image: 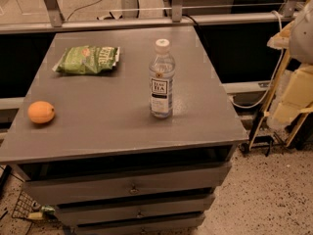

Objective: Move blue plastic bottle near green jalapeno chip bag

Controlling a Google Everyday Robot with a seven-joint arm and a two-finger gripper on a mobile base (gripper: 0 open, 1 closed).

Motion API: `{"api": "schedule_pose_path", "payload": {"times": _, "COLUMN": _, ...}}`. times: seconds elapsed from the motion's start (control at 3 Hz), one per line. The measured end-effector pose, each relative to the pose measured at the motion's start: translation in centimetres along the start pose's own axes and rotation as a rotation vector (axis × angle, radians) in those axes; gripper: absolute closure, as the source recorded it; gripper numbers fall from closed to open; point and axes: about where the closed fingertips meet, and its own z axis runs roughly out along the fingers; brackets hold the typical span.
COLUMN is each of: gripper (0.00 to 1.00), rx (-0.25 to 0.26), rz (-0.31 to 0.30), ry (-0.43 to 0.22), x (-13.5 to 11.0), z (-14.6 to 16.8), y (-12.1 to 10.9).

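Note:
The blue plastic bottle (161, 80) stands upright on the grey cabinet top (107, 126), right of centre. It is clear with a white cap and a black-and-white "TEA" label. The green jalapeno chip bag (88, 59) lies flat at the back left of the top, well apart from the bottle. My gripper is partly in view. Its pale cream parts show at the right edge, off to the side of the cabinet.
A round orange fruit (41, 112) sits near the left front edge. The cabinet has drawers (132, 187) below its front edge. A metal rail (146, 21) runs behind it. Cables and a stand (264, 126) are on the floor at the right.

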Motion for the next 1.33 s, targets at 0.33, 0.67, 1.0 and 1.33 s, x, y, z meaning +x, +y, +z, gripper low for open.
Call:
{"api": "schedule_pose_path", "payload": {"times": 0.33, "gripper": 0.0, "rx": 0.0, "rz": 0.0, "ry": 0.0, "x": 0.0, "z": 0.0, "y": 0.0}}
{"api": "schedule_pose_path", "payload": {"times": 0.67, "gripper": 0.0, "rx": 0.014, "rz": 0.019, "ry": -0.074, "x": -1.3, "z": 0.9, "y": -1.1}}
{"api": "schedule_pose_path", "payload": {"times": 1.0, "gripper": 0.0, "rx": 0.024, "rz": 0.033, "ry": -0.252, "x": -4.8, "z": 3.2, "y": -3.5}}
{"api": "schedule_pose_path", "payload": {"times": 1.33, "gripper": 0.0, "rx": 0.015, "rz": 0.059, "ry": -0.504, "x": -10.0, "z": 5.8, "y": -5.7}}
